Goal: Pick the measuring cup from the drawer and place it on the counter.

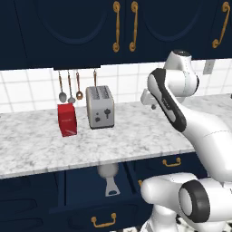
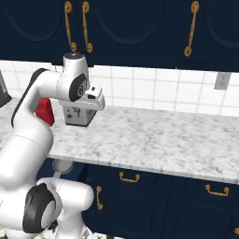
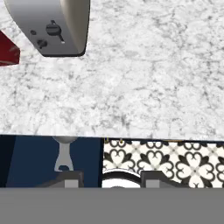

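The drawer [image 1: 81, 190] stands pulled out below the counter edge, its curved gold handle at the front. The measuring cup [image 1: 108, 177] lies inside it, bowl toward the counter and partly under the overhang, flat handle pointing out toward the drawer front. In the hand view the same cup handle [image 3: 64, 158] shows against the blue drawer floor, just beyond the left fingertip.

The gripper [image 3: 105, 177] is held high above the counter [image 1: 136, 140], near its front edge, looking straight down. The fingertips [image 3: 70, 178] stand apart with nothing between them, so the tool reads as released and empty; the exact gap is hard to judge because only the tips are visible.

Farther back on the counter stand a toaster [image 1: 100, 107] and a red box [image 1: 67, 119], with ladles and spoons hanging on the tiled wall behind them.

Task status, as judged: the drawer is open; the cup is not yet picked. Remaining steps: descend into the drawer, close on the cup, lift it out and set it on a bare part of the counter
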